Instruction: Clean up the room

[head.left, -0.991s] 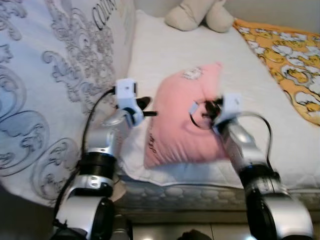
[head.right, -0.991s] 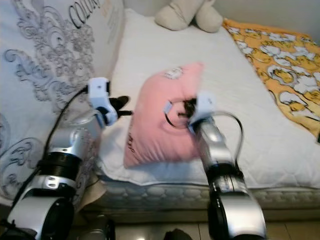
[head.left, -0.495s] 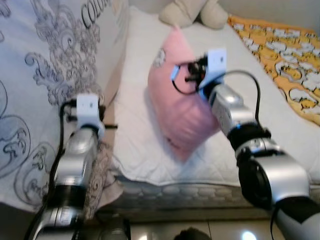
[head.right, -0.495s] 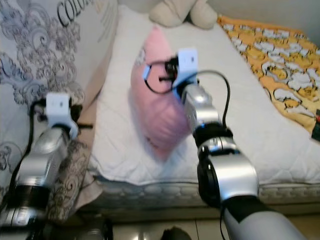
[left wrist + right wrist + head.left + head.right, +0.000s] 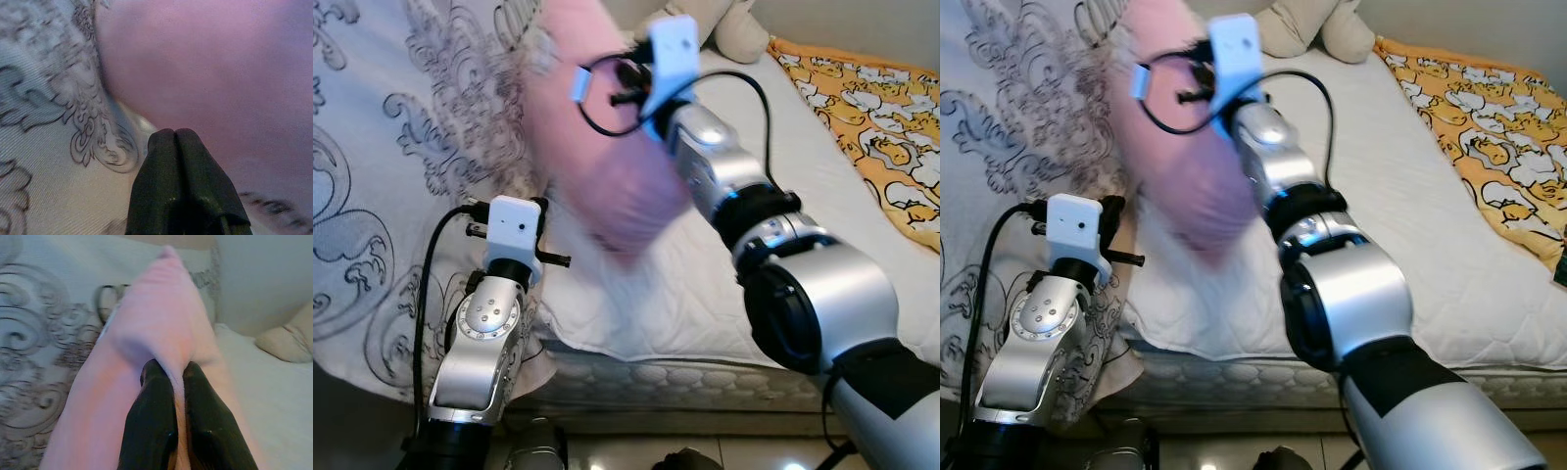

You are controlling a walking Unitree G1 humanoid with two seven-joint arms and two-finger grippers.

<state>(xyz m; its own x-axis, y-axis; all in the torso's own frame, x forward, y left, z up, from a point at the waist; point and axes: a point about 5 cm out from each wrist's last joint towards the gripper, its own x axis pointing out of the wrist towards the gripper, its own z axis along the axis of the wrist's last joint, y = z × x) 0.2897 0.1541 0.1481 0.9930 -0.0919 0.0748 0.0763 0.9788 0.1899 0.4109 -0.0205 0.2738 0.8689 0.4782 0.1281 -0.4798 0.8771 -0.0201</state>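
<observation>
A pink pillow hangs in the air above the left side of the bed, blurred, close to the patterned duvet. My right gripper is shut on a fold of the pink pillow, and its arm reaches up and across from the right. My left gripper is shut with nothing in it; its fingers point at the duvet with the pillow just beyond. The left arm stands low at the bed's near left corner, under the pillow.
A grey-and-white patterned duvet is piled along the left. The white mattress stretches to the right, with a yellow patterned blanket on its far right side. A beige plush toy lies at the head. The mattress's front edge is close below.
My right arm has lifted the pink pillow off the mattress and swung it up and left toward the duvet. The left arm has drawn back from the pillow and sits about as high as before.
</observation>
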